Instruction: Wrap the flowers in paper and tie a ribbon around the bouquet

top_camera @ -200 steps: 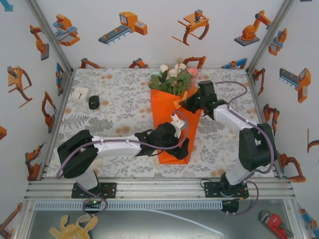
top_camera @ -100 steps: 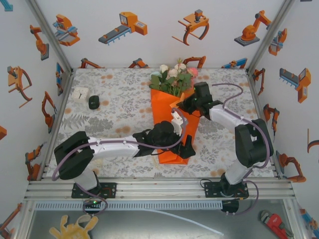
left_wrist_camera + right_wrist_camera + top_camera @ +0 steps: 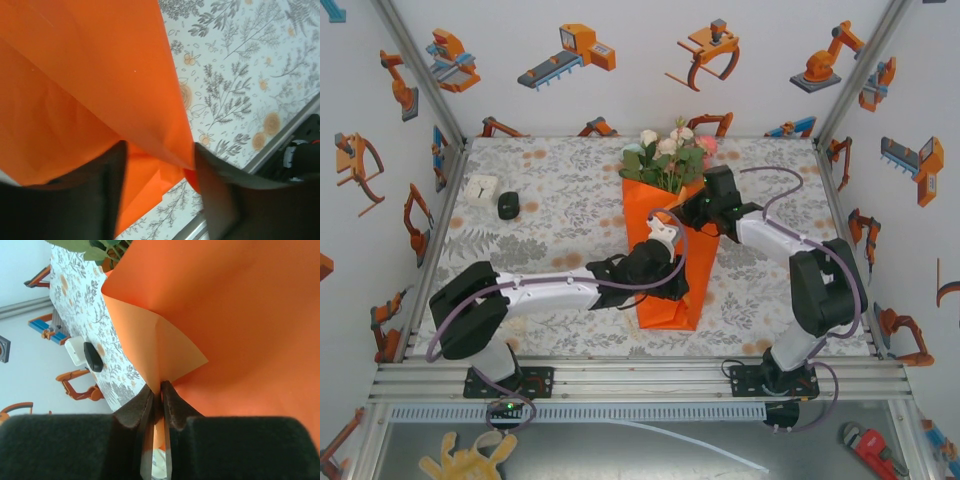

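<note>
Reaching across, the left gripper (image 3: pixel 160 152) straddles the paper (image 3: pixel 90 75) half-open while the right gripper (image 3: pixel 158 391) pinches its corner.

The left arm (image 3: pixel 545 293) stretches nearly level from its dark shoulder block, forearm and wrist in one long line. The left gripper (image 3: pixel 159 150) has its two dark fingers (image 3: pixel 100 192) standing apart, one on either side of a fold of the paper (image 3: pixel 100 75), with a clear gap between them. The right arm (image 3: pixel 775 238) rises from its base, bends sharply at the elbow and reaches inward. The right gripper (image 3: pixel 156 389) sits just beyond the left gripper and slightly to its right; its fingertips (image 3: pixel 142 402) are pinched almost together, clamping a thin paper edge
</note>
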Available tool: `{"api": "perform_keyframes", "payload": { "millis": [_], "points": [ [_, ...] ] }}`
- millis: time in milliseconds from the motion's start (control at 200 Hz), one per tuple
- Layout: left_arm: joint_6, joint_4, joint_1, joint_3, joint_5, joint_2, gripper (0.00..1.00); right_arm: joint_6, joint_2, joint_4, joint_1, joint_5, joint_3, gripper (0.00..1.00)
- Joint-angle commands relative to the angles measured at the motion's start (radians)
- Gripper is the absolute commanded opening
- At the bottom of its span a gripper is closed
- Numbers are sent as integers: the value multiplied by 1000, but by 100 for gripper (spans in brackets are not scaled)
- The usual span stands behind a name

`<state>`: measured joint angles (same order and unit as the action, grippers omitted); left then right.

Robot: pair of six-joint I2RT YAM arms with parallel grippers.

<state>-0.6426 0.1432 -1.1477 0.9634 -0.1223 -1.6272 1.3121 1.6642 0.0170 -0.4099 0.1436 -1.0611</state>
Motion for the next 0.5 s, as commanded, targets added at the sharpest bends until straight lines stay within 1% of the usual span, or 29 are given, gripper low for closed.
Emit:
{"api": "perform_keyframes", "payload": {
  "millis": [0,50,70,110,120,130,155,180,200,220,280,330,385,415,455,496],
  "points": [
    [-79,89,33,-38,85,-8,35,-20,-14,-13,-6,-16,-10,25],
    [-95,103,40,-60,96,-4,26,-40,-35,5,-2,-27,-10,31],
    [-97,99,43,-65,97,-2,22,-80,-46,21,0,-33,-13,33],
    [-104,87,47,-73,96,-1,15,-133,-70,59,6,-45,-21,41],
    [-105,85,48,-75,96,0,14,-152,-82,73,10,-45,-24,46],
    [-106,82,48,-77,97,-2,12,-162,-85,76,11,-44,-24,47],
    [-107,80,50,-83,99,1,11,-197,-102,99,20,-40,-26,57],
    [-108,78,52,-89,100,0,10,-227,-125,120,30,-34,-27,64],
    [-111,76,53,-94,103,2,9,-251,-145,133,40,-26,-22,68],
    [-115,74,53,-99,104,2,9,-276,-163,135,49,-16,-13,70],
    [-118,82,53,-116,109,8,9,-352,-235,146,84,39,34,72],
    [-121,88,54,-129,106,15,9,-412,-305,155,103,76,92,71],
    [-115,99,55,-143,106,21,9,-472,-379,155,106,133,173,66],
    [-114,95,58,-146,99,23,9,-494,-415,140,103,186,224,63],
    [-109,85,59,-146,92,20,10,-501,-449,120,96,255,285,61],
    [-109,79,60,-148,85,20,10,-495,-482,108,87,302,345,56]
  ]
}}
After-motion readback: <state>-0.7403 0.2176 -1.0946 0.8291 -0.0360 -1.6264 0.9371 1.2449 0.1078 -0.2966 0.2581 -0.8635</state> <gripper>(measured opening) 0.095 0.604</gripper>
